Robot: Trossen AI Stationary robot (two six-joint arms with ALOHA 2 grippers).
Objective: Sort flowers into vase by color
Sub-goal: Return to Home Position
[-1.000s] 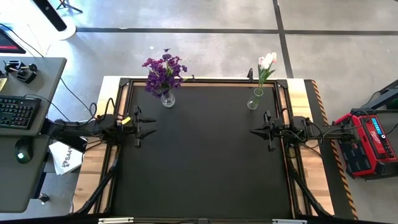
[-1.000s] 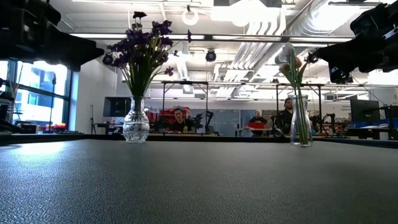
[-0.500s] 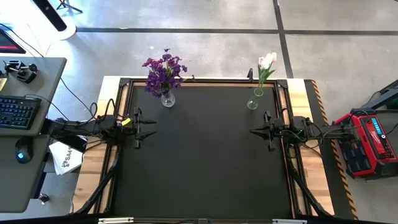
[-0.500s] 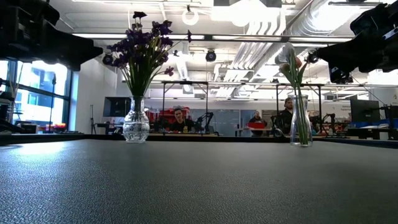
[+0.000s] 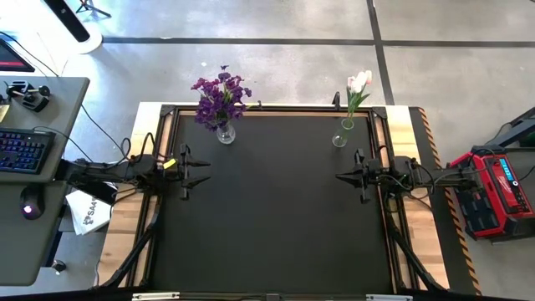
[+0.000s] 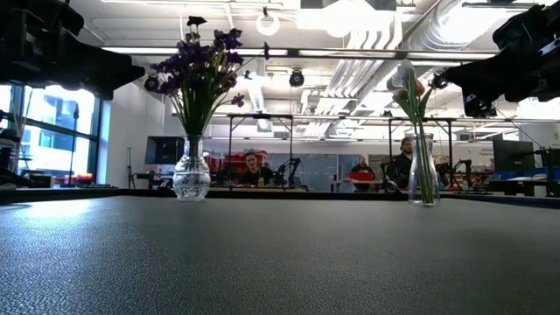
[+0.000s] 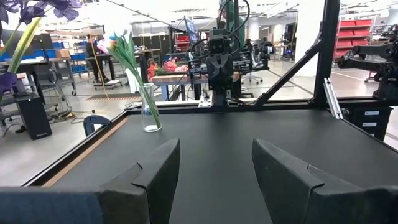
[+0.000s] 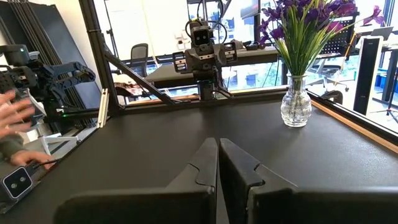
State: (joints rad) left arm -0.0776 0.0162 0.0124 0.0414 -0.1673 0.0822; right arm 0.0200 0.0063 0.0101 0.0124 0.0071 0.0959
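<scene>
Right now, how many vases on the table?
2. Left vase at the back edge, holding purple flowers; right vase at the back edge, holding tulips. None looks hidden.

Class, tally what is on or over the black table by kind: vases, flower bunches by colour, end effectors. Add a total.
Glass vases: 2 (round vase, slim vase)
Purple flower bunch: 1
Pink-and-white tulip bunch: 1
End effectors: 2 (left end effector, right end effector)
Total: 6
</scene>
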